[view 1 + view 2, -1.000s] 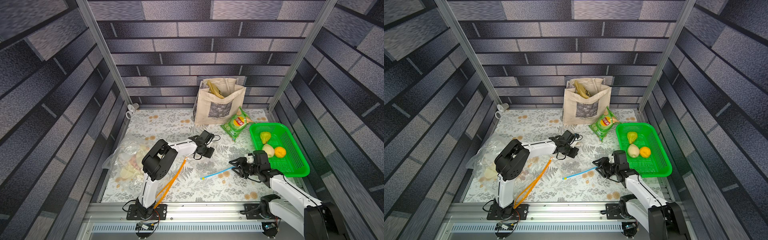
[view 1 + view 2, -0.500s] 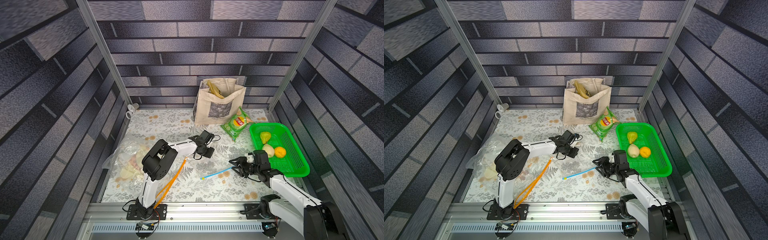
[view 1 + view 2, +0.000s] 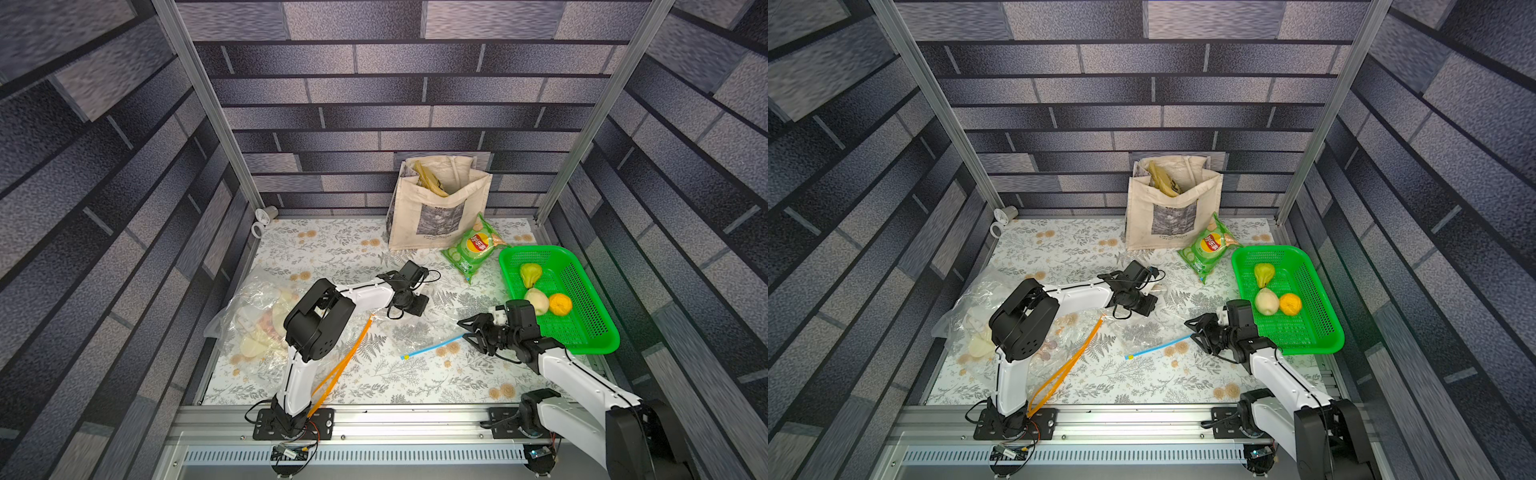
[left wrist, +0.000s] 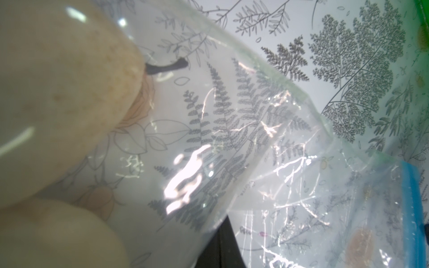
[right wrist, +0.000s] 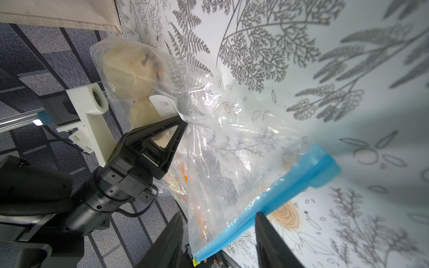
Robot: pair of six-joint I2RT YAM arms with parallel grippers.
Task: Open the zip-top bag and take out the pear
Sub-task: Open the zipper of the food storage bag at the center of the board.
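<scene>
On the patterned table (image 3: 332, 249), between the two arms, the zip-top bag (image 5: 232, 150) lies flat and looks sealed. The left gripper (image 5: 183, 119) is clamped on the film near the bag's middle, probably to anchor it against a pull. The right gripper (image 5: 220, 232) stands part-open, one jaw on each side of the blue zip strip (image 5: 278, 192) without pinching it, positioned to seize it. The pear (image 5: 127, 69) sits inside the bag, just beside the left gripper.

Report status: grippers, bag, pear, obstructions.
Left gripper shut on zip-top bag. Right gripper open, straddling blue zip strip. Pear inside, zip looks closed. Nothing blocking the strip.
</scene>
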